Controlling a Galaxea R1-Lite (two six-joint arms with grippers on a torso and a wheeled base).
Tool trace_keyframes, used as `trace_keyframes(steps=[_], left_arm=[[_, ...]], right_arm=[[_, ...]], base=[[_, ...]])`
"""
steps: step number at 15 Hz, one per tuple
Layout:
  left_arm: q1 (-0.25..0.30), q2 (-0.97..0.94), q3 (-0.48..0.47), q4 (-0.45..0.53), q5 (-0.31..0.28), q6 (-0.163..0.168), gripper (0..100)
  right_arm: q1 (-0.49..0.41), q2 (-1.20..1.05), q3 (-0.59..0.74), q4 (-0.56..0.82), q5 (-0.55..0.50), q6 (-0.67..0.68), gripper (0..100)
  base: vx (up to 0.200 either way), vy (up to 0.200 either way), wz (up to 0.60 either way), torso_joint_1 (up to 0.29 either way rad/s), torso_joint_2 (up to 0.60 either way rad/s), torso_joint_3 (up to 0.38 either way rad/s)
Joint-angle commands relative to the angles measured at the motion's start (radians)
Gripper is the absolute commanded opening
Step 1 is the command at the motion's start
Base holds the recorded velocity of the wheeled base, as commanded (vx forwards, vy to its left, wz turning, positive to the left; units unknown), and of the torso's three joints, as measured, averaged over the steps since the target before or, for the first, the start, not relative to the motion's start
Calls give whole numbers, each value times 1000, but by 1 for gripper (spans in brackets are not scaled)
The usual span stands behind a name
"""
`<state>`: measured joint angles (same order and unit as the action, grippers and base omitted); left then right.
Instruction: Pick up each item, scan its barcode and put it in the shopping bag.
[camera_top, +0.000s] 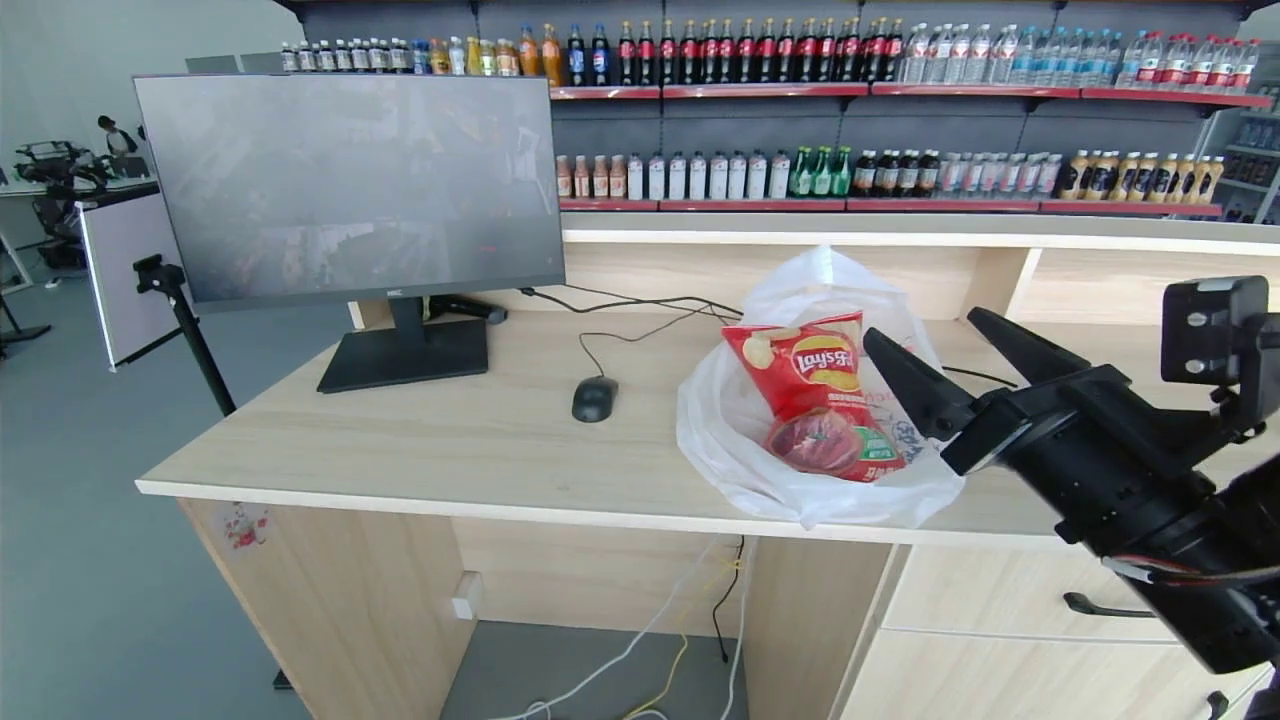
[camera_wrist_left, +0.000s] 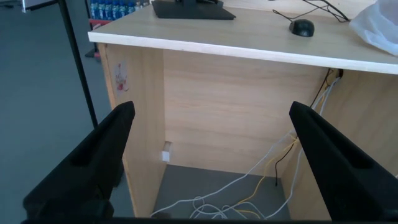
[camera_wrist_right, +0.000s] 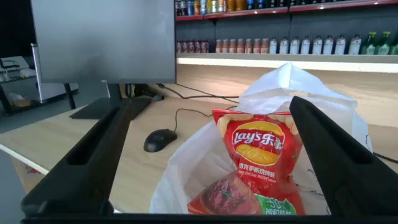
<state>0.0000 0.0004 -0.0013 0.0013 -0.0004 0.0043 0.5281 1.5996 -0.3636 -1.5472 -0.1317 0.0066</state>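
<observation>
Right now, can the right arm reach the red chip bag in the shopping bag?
Probably yes: the open right gripper is beside the shopping bag, the red chip bag stands in its open mouth, nothing between them.

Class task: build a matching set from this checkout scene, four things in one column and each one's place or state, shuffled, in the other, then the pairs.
Things: 1 chip bag; 2 mouse; 3 monitor; 4 right gripper.
Places or states: A at the counter's left end, screen dark; B open, raised beside the shopping bag; C inside the shopping bag; D on the counter, between monitor and shopping bag.
Pairs: 1-C; 2-D; 3-A; 4-B.
</observation>
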Motion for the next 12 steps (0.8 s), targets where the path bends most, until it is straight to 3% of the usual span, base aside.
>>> trace_keyframes(steps=[1, 4, 12], left_arm=[[0, 0, 0, 0, 0, -3, 100], [0, 0, 0, 0, 0, -3, 100], [2, 0, 0, 2, 0, -6, 100]], right_arm=[[-13, 20, 3, -11, 0, 3, 100], [-96, 33, -18, -13, 1, 4, 100], [-114, 34, 11, -24, 0, 19, 100]], base=[[0, -200, 0, 22, 2, 2], [0, -200, 0, 7, 4, -1], [0, -200, 0, 3, 1, 2]])
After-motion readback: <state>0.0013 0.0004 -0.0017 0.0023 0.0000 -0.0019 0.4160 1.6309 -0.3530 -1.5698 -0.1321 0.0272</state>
